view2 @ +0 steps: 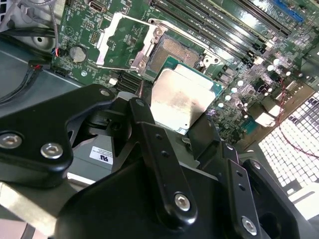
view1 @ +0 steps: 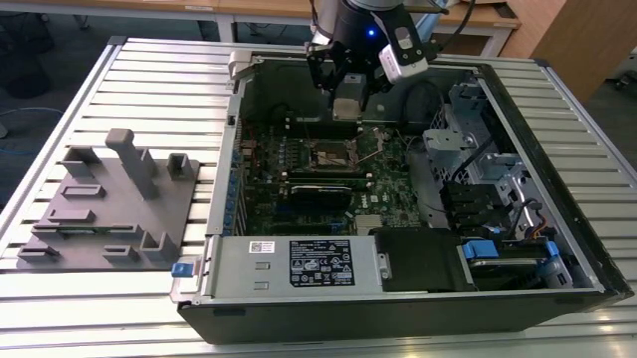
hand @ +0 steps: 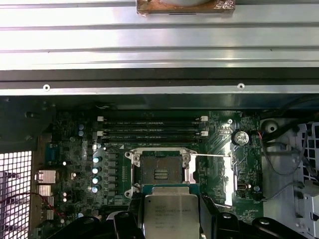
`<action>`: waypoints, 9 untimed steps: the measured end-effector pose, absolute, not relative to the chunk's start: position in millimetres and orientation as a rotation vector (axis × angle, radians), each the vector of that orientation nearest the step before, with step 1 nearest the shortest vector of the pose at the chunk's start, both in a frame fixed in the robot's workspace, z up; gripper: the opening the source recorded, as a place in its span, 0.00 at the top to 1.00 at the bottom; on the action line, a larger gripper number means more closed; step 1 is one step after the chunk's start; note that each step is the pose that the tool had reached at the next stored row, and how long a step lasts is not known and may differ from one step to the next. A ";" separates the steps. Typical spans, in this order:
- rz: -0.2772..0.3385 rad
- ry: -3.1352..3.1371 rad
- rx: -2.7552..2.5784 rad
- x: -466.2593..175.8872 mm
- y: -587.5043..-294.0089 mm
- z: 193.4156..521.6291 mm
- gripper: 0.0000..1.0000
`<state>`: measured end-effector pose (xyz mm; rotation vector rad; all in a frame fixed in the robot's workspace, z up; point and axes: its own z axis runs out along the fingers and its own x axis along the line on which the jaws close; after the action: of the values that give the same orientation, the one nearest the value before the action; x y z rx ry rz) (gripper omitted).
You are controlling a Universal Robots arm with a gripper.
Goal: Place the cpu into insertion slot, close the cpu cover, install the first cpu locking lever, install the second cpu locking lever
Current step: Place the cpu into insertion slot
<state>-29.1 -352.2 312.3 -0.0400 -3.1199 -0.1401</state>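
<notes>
My gripper (view1: 345, 103) hangs over the far part of the open computer case, shut on the cpu (view1: 345, 109). In both wrist views the silvery-beige cpu (view2: 180, 99) (hand: 169, 213) sits between black fingers (view2: 145, 107). It is held above the board and just short of the insertion slot (hand: 160, 172), not touching it. The slot (view2: 175, 51) (view1: 333, 155) lies bare, a dark square with a silvery rim. The cpu cover (view2: 124, 40) stands swung open beside the slot. A thin wire lever (hand: 212, 155) sticks out sideways from the slot.
Long black memory slots (hand: 152, 127) run next to the slot. A power supply (view1: 298, 262) fills the case's near side, drive cages (view1: 468, 142) the exterior view's right. A grey fixture (view1: 110, 201) stands on the slatted table (view1: 149, 67) at the exterior view's left.
</notes>
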 end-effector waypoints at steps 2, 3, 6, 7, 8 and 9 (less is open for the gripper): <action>-0.141 -3.120 -0.040 -29.1 -352.2 311.4 0.46; -0.141 -3.120 -0.040 -29.1 -352.2 310.8 0.46; -0.140 -3.120 -0.040 -29.1 -352.2 308.0 0.46; -0.140 -3.120 -0.040 -29.1 -352.2 307.1 0.46; -0.140 -3.120 -0.040 -29.1 -352.2 306.1 0.46; -0.140 -3.120 -0.040 -29.1 -352.2 305.1 0.46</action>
<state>-29.1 -352.2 305.1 -0.0400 -3.1200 -0.1403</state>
